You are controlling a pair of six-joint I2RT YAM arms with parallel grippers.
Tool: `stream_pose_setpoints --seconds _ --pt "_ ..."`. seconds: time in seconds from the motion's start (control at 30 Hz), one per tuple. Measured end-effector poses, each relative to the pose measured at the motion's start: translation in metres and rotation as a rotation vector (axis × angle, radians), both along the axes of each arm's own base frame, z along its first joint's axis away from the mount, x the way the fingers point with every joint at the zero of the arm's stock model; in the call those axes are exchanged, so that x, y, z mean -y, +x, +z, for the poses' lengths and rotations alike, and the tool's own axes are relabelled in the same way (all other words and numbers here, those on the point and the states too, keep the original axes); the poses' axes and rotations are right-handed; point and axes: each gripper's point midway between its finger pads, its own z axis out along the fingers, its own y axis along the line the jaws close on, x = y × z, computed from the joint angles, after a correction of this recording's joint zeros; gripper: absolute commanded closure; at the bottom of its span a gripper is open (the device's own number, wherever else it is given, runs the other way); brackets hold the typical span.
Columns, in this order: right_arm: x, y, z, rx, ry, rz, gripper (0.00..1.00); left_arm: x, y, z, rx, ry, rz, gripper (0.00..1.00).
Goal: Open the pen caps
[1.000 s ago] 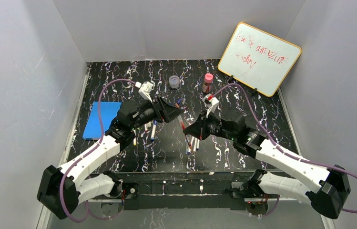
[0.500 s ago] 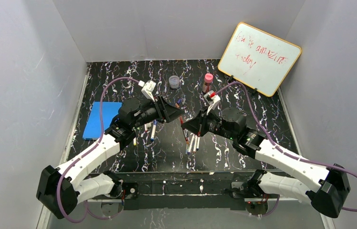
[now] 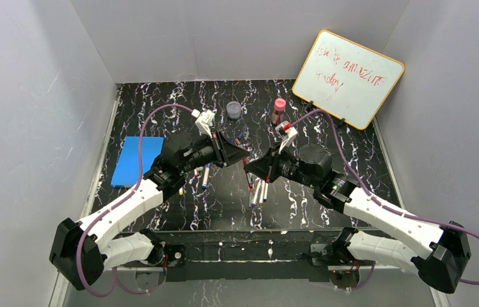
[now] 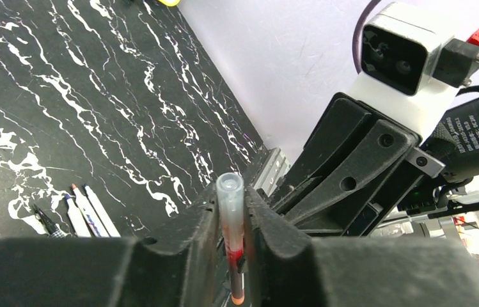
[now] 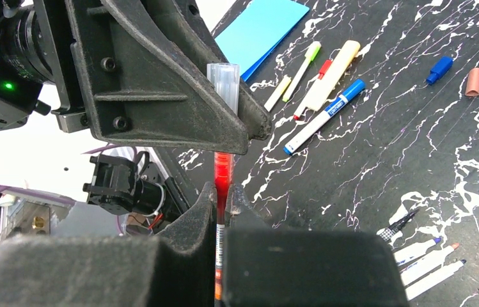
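The left claw (image 4: 230, 199) is pinching the clear cap (image 4: 230, 185) of the red pen (image 5: 222, 169), while the right claw (image 5: 222, 193) is squeezing its barrel. The pen is hanging above the desk (image 3: 224, 204), its long axis running claw to claw, capped end toward the left one. Below, other pens (image 5: 323, 116) are lying flat. At the back, a round jar (image 3: 233, 110) and a pink-capped bottle (image 3: 279, 109) are standing, their contents too small to tell.

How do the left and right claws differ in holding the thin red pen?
The left claw pinches the thin red pen's clear plastic cap; the right claw clamps its red barrel. The left claw reaches in from the left, the right claw from the right. Both are shut on that pen.
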Motion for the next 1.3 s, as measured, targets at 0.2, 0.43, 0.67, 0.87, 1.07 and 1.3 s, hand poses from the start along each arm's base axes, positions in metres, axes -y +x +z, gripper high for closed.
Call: stream_pose_setpoints --seconds 0.2,0.43,0.67,0.87,1.07,1.3 --pt "0.001 -0.006 0.005 -0.007 0.018 0.022 0.47 0.001 -0.002 0.006 0.002 -0.015 -0.001 1.0" --pt "0.002 -0.03 0.048 0.003 0.167 0.108 0.4 0.0 -0.005 0.039 0.085 -0.099 -0.006 1.0" --pt "-0.019 -0.046 0.073 -0.057 0.31 0.247 0.41 0.001 -0.022 0.07 0.137 -0.2 -0.081 1.0" --pt "-0.007 -0.058 0.1 0.02 0.31 0.271 0.38 -0.006 -0.035 0.082 0.171 -0.194 -0.102 1.0" --pt "0.011 -0.053 0.116 0.095 0.294 0.187 0.36 -0.009 -0.042 0.091 0.193 -0.202 -0.124 1.0" --pt "-0.007 -0.043 0.089 0.013 0.239 0.198 0.4 -0.008 -0.049 0.101 0.195 -0.226 -0.155 1.0"
